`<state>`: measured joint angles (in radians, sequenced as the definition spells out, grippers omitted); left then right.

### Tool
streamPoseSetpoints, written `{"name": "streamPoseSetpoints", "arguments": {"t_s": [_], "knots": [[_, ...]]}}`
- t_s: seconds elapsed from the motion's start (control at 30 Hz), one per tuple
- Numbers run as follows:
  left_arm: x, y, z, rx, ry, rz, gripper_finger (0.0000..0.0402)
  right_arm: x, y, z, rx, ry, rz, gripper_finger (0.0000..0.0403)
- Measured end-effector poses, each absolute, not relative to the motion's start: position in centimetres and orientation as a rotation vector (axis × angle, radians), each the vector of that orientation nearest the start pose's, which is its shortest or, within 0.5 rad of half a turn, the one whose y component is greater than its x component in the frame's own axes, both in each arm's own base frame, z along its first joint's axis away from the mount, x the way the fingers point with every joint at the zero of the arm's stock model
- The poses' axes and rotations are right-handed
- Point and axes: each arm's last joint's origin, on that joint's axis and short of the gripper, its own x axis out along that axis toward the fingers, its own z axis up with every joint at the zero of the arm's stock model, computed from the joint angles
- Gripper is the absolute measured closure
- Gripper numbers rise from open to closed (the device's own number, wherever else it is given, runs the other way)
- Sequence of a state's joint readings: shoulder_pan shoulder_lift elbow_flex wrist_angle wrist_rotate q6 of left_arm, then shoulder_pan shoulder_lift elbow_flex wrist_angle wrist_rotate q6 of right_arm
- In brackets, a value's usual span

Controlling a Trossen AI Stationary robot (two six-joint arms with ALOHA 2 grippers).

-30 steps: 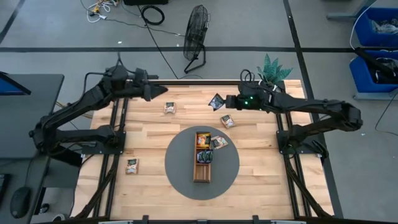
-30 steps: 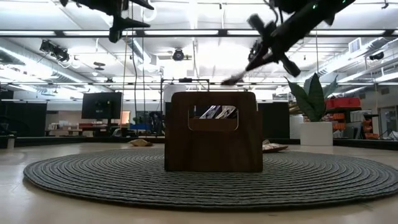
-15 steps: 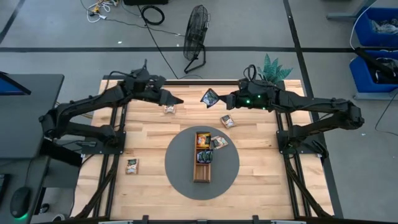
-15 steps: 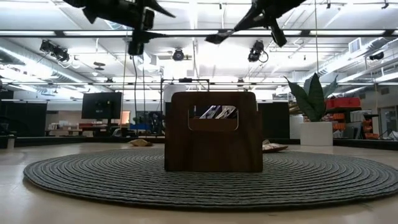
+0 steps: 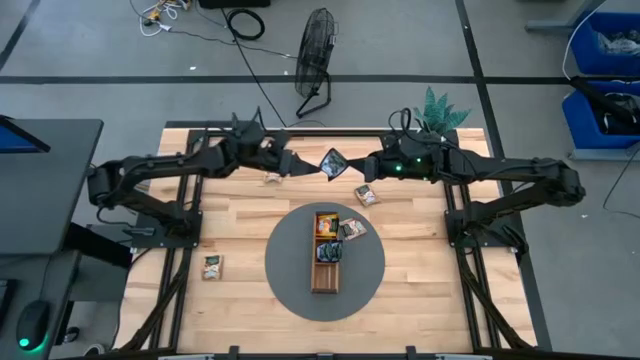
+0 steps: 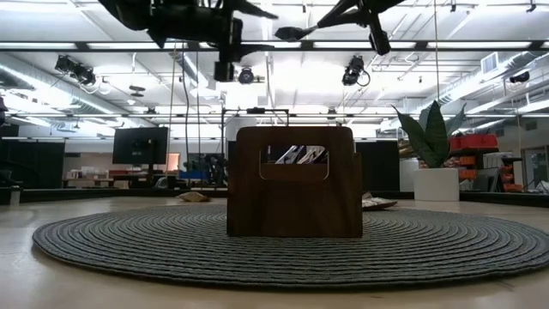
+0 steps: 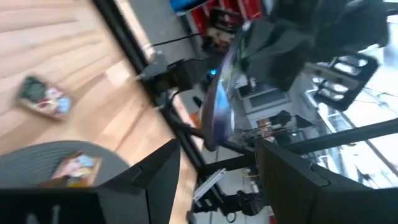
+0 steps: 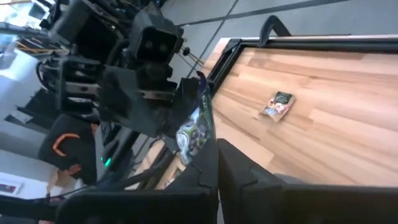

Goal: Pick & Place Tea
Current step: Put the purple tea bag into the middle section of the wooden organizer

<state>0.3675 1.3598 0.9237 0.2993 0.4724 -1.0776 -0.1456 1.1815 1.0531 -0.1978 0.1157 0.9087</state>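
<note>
My right gripper [image 5: 350, 168] is shut on a dark blue-teal tea sachet [image 5: 332, 163], high above the far middle of the table. My left gripper [image 5: 303, 168] is open and stands just left of that sachet. In the left wrist view the sachet [image 7: 217, 106] shows edge-on ahead of the gap between the left fingers, apart from them. The brown wooden tray [image 5: 325, 272] rests on a round grey mat [image 5: 290, 285] and has sachets in its far compartments. Loose sachets lie flat on the table [image 5: 366, 195] [image 5: 212, 266]. My right gripper pinches the dark sachet between its two fingers by the edge nearest the gripper [image 8: 198, 144]. The fingers come about level from the table's right. The sachet is lifted clear and sticks out past the fingertips toward the left gripper.
Another sachet [image 5: 352, 228] lies on the mat beside the tray, and one [image 5: 272, 178] lies on the wood under the left arm. A potted plant [image 5: 438, 110] stands at the far right corner. The near half of the wooden table [image 5: 420, 300] has a loose sachet on its left.
The right gripper has carried the sachet up and a little toward the table's left, staying shut on it. The left arm has swung from the far left toward the table's middle, bringing its gripper close to the held sachet.
</note>
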Motion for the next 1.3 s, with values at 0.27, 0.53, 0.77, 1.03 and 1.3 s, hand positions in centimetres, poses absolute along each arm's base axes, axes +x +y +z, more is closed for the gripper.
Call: {"name": "streamPoseSetpoints", "arguments": {"t_s": [0.27, 0.53, 0.77, 1.03, 1.3], "knots": [[29.8, 8.7, 30.3, -1.136, 0.128, -0.104, 0.0189, 26.2, -3.7, 34.2, 0.908, 0.201, -0.379, 0.0403], [29.9, 8.4, 30.3, -1.133, 0.135, -0.111, 0.0189, 26.8, -3.8, 34.2, 0.914, 0.181, -0.343, 0.0403], [29.9, 8.4, 30.1, -1.141, 0.152, -0.099, 0.0236, 27.1, -3.7, 34.3, 0.932, 0.169, -0.318, 0.0403], [29.9, 8.4, 30.1, -1.116, 0.151, -0.099, 0.0344, 27.1, -3.7, 34.4, 0.947, 0.159, -0.302, 0.0403], [29.8, 8.1, 30.0, -1.075, 0.223, -0.224, 0.0385, 26.6, -3.5, 35.1, 0.944, 0.172, -0.211, 0.0403]]}}
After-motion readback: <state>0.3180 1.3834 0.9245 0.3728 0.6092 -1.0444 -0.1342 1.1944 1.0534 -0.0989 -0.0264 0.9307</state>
